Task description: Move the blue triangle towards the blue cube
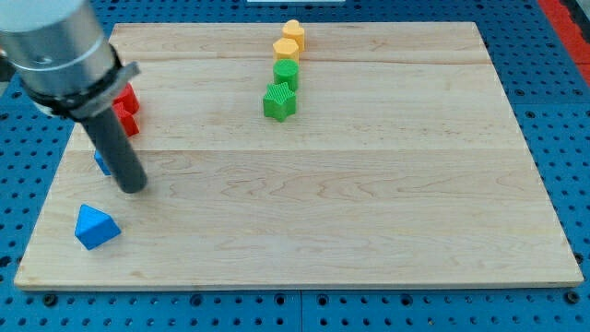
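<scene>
The blue triangle lies near the board's bottom-left corner. The blue cube is mostly hidden behind my rod; only a small blue corner shows at the rod's left. My tip rests on the board just above and right of the blue triangle, apart from it, and just below-right of the blue cube.
Two red blocks sit at the view's left, partly hidden by the arm. A green star, a green cylinder and two yellow blocks form a column at the top centre. The wooden board lies on a blue perforated table.
</scene>
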